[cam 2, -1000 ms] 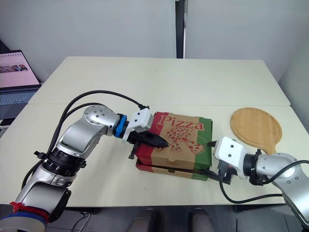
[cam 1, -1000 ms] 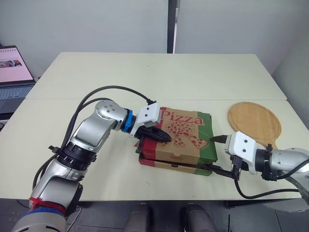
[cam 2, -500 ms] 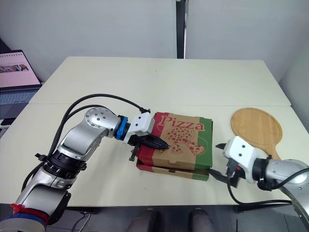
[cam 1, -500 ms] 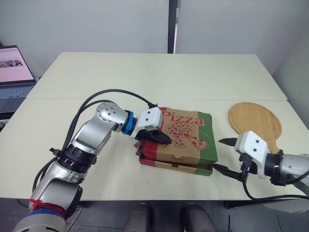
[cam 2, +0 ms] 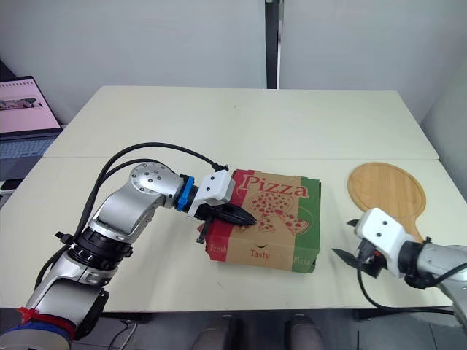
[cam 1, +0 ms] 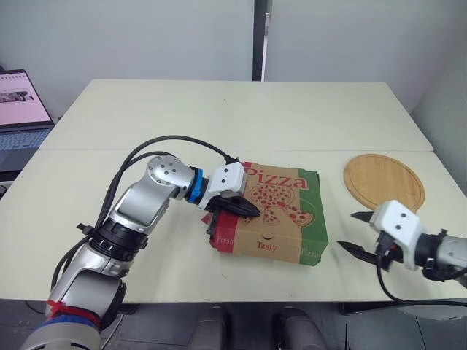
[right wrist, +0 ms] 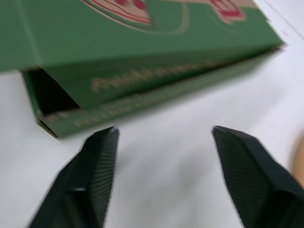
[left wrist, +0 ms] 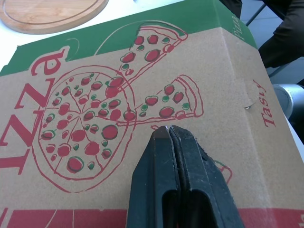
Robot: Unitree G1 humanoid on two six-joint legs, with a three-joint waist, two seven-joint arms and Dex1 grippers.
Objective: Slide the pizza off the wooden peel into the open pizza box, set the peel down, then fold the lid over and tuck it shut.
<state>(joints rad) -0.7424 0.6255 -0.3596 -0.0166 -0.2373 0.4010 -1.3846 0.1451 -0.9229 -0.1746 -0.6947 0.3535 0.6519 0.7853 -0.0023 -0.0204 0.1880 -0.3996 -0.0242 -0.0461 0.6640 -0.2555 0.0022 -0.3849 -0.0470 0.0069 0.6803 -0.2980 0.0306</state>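
Observation:
The pizza box (cam 1: 277,215) lies near the table's front edge with its printed lid folded down. My left gripper (cam 1: 250,210) is shut and its tips press on the lid (left wrist: 142,95) near the left side. The right side flap (right wrist: 142,80) of the box still gapes a little, with a dark slit at its corner. My right gripper (cam 1: 353,232) stands open just right of the box, above the table and touching nothing. The round wooden peel (cam 1: 383,179) lies flat on the table at the right, bare.
A laptop (cam 1: 20,109) sits on a stand past the table's left edge. The table's front edge (cam 1: 241,297) runs close below the box. The far half of the table (cam 1: 241,109) is bare.
The lid has dropped from a raised gap to lying down over the box front. My right gripper has drawn back to the right, away from the box. The left gripper stayed pressing on the lid.

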